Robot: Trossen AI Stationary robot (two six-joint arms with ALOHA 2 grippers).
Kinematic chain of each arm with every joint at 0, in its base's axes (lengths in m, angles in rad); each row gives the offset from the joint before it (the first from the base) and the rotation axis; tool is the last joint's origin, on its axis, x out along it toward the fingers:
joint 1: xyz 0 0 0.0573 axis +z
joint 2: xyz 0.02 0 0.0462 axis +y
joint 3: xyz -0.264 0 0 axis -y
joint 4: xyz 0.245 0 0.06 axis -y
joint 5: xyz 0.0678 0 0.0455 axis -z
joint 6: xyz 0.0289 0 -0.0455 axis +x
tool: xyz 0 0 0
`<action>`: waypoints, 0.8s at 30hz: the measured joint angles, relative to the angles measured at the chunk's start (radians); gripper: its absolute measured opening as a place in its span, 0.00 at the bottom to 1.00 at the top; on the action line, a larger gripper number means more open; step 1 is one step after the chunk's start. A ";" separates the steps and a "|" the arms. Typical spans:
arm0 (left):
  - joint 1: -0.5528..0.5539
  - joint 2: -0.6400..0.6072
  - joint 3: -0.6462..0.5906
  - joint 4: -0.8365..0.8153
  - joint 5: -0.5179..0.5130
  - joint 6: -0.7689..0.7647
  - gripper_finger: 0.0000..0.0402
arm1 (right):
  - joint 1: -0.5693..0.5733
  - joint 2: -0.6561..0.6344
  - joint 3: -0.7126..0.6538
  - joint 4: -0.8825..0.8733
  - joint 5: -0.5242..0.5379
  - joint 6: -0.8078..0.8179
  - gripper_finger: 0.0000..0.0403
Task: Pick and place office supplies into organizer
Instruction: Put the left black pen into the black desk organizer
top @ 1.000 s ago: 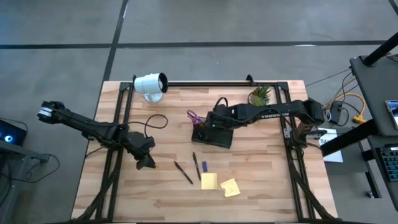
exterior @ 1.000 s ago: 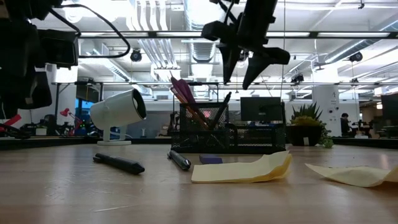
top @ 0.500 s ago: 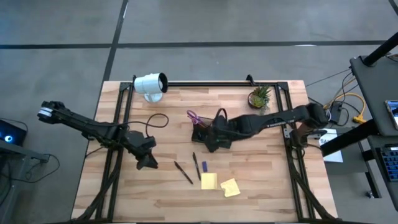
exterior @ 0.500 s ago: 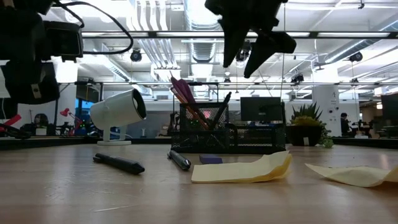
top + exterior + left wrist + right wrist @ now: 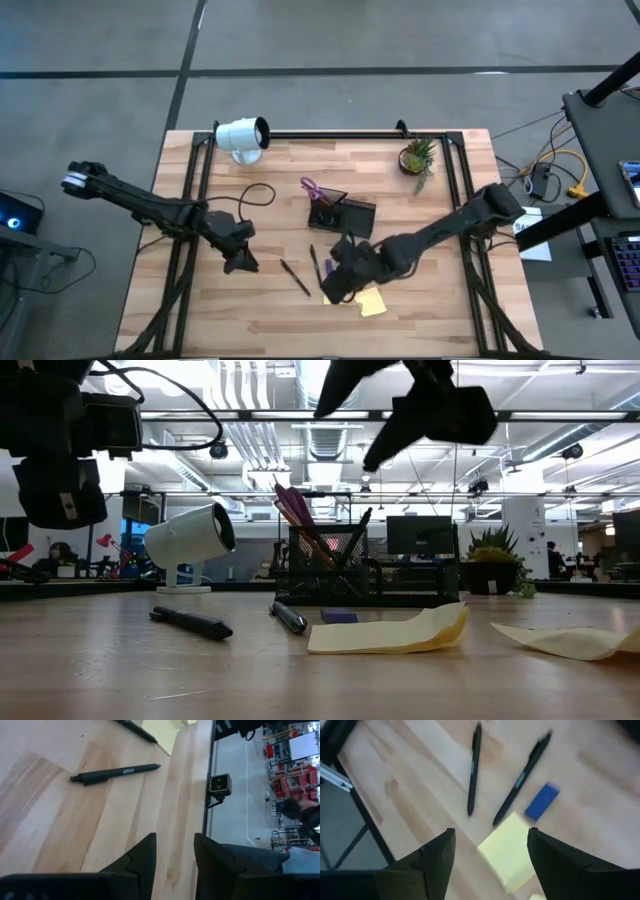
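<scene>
Right gripper (image 5: 490, 852), fingers apart, empty, above yellow sticky pad (image 5: 507, 850) near blue eraser (image 5: 541, 801). Risk: pad slides, or eraser/pen (image 5: 521, 776) snagged. Left gripper (image 5: 175, 855) narrowly apart, idle.

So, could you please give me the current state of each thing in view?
right gripper: open, empty, above a sticky pad
left gripper: open, empty, above bare table
organizer: upright, holds scissors
two pens: flat on the table
blue eraser: loose on the table
</scene>
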 joint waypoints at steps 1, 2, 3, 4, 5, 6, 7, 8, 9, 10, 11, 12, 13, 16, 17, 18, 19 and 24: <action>0.000 0.007 0.000 0.005 0.003 0.000 0.29 | 0.005 0.010 -0.001 0.008 -0.016 0.024 0.57; 0.000 0.014 0.000 0.010 0.008 0.000 0.29 | 0.008 0.024 -0.001 0.027 -0.037 0.041 0.57; 0.000 0.022 -0.001 0.029 0.019 -0.001 0.29 | 0.012 0.033 0.000 0.058 -0.067 0.054 0.57; 0.000 0.028 -0.001 0.045 0.035 0.000 0.29 | 0.018 0.046 0.000 0.089 -0.090 0.063 0.56; 0.000 0.033 -0.001 0.056 0.053 0.000 0.29 | 0.022 0.066 0.000 0.131 -0.108 0.071 0.56; 0.000 0.039 -0.001 0.077 0.070 0.001 0.29 | 0.029 0.084 0.003 0.177 -0.120 0.078 0.56; 0.000 0.042 -0.001 0.094 0.089 0.001 0.29 | 0.034 0.107 0.013 0.203 -0.123 0.082 0.56; -0.001 0.044 -0.001 0.105 0.106 0.002 0.29 | 0.038 0.133 0.032 0.211 -0.127 0.089 0.55; -0.002 0.047 -0.001 0.122 0.120 0.015 0.29 | 0.041 0.158 0.059 0.210 -0.129 0.094 0.55; -0.002 0.047 -0.001 0.127 0.134 0.035 0.29 | 0.044 0.184 0.086 0.205 -0.129 0.092 0.55; -0.003 0.045 -0.002 0.125 0.140 0.055 0.29 | 0.045 0.210 0.114 0.195 -0.129 0.082 0.55; -0.005 0.043 -0.002 0.129 0.145 0.078 0.29 | 0.045 0.236 0.149 0.184 -0.121 0.064 0.55; -0.007 0.040 -0.002 0.129 0.145 0.102 0.29 | 0.044 0.265 0.187 0.166 -0.105 0.036 0.55; -0.013 0.028 -0.003 0.127 0.156 0.185 0.29 | 0.044 0.349 0.320 0.041 -0.026 -0.048 0.55; -0.016 0.023 -0.004 0.126 0.164 0.212 0.29 | 0.044 0.377 0.370 -0.009 0.010 -0.071 0.55; -0.021 0.021 -0.004 0.127 0.171 0.240 0.29 | 0.045 0.399 0.419 -0.069 0.051 -0.086 0.55; -0.025 0.017 -0.005 0.124 0.176 0.270 0.29 | 0.045 0.426 0.468 -0.133 0.087 -0.097 0.55; -0.048 0.000 -0.012 0.116 0.178 0.383 0.29 | 0.044 0.535 0.663 -0.306 0.153 -0.139 0.56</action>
